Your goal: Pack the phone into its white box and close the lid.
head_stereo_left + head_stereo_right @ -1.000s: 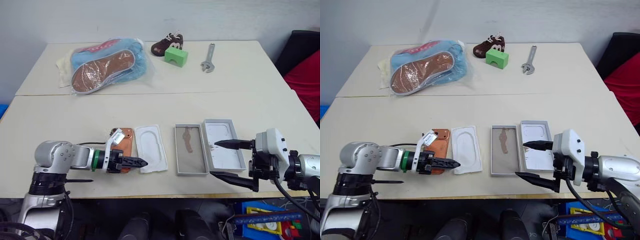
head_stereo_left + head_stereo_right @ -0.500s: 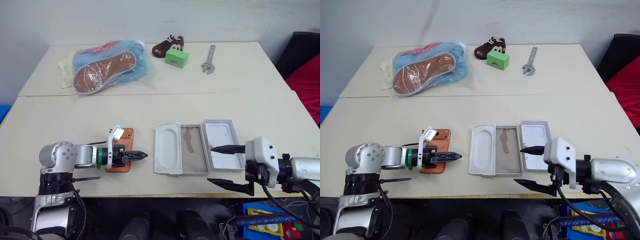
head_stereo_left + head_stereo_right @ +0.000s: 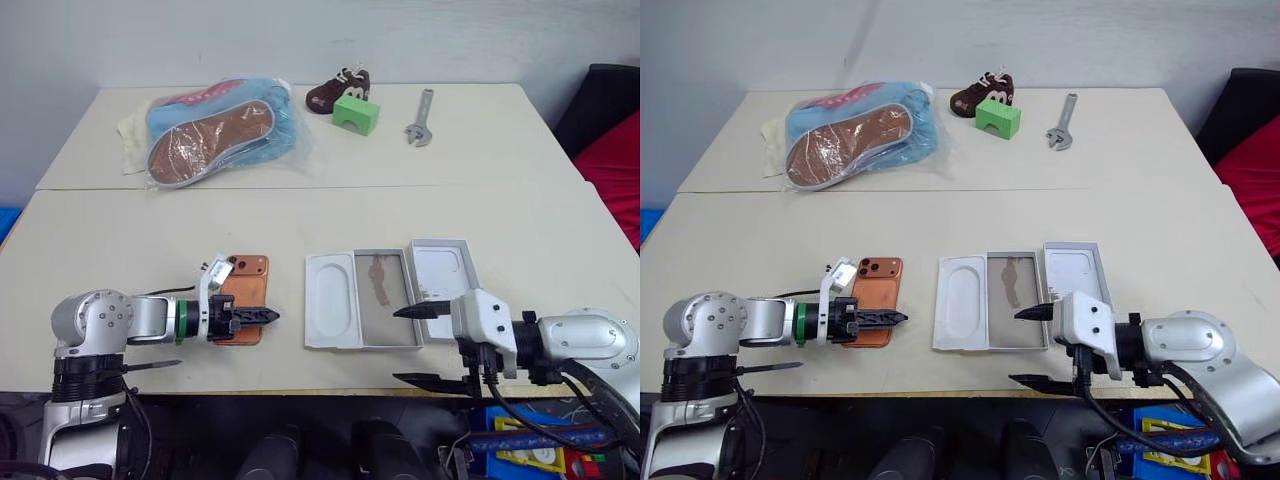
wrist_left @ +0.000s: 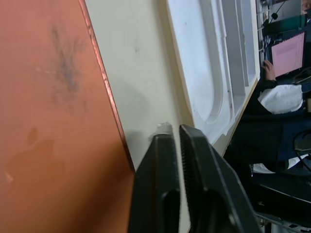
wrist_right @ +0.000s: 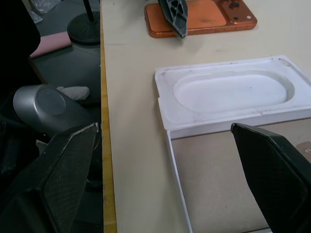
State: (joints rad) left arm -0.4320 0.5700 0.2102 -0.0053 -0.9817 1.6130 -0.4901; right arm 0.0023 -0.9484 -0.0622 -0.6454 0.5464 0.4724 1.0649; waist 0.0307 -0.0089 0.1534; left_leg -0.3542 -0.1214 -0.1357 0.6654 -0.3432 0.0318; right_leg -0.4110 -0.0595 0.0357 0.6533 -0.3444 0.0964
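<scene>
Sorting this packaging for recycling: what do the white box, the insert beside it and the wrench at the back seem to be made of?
The white box: likely cardboard, matte, with thin straight walls and a dull grey-beige floor.
The insert: probably moulded pulp or thin plastic, matte white; its rounded oval recess looks formed, so I can't tell which.
The wrench: metal, with a grey, slightly shiny surface.

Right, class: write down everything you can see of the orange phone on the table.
The phone is a flat orange slab with rounded corners, lying back-up on the cream table. A raised orange bar across its far end carries three dark lenses, and its back looks matte, with a faint dark smudge. It sits apart from the white insert, on that insert's left. The left gripper hovers over its near end, jaws almost closed, gripping nothing.
</scene>
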